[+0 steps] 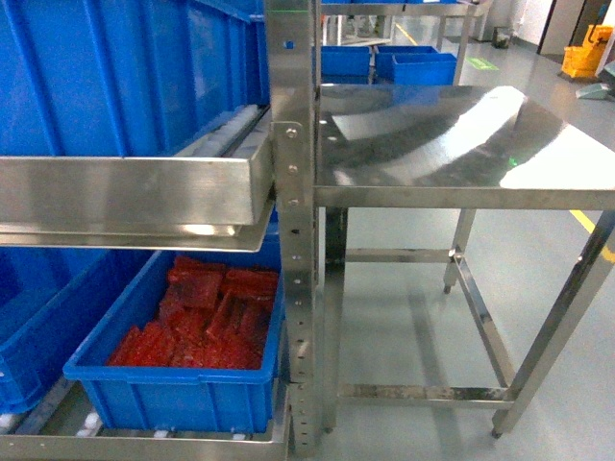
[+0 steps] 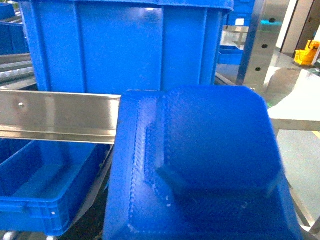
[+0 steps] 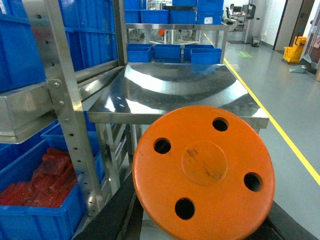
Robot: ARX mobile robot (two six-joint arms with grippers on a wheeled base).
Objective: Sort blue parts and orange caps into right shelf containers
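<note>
Steel upright (image 1: pixel 293 240): standing as the landmark, dividing rack from table.
Steel table (image 1: pixel 432 144): sitting right of the steel upright, top bare and reflecting.
Upper crate (image 1: pixel 115 77): resting on the shelf rail left of the steel upright.
Lower crate (image 1: pixel 173 394): sitting low and left of the steel upright, holding a heap of red-orange pieces.
Blue part (image 2: pixel 210 150): filling the left wrist view, facing the crates left of the steel upright; long axis not readable.
Orange cap (image 3: pixel 200 170): filling the right wrist view flat face on, four holes showing, with the steel upright to its left; likely needing a leftward reach past the steel upright.
Nearer arm: judging left, already fronting the crates.
Left gripper: hiding behind the blue part; opening impossible to tell, most likely holding it.
Right gripper: hiding behind the orange cap; opening impossible to tell, most likely holding it.
</note>
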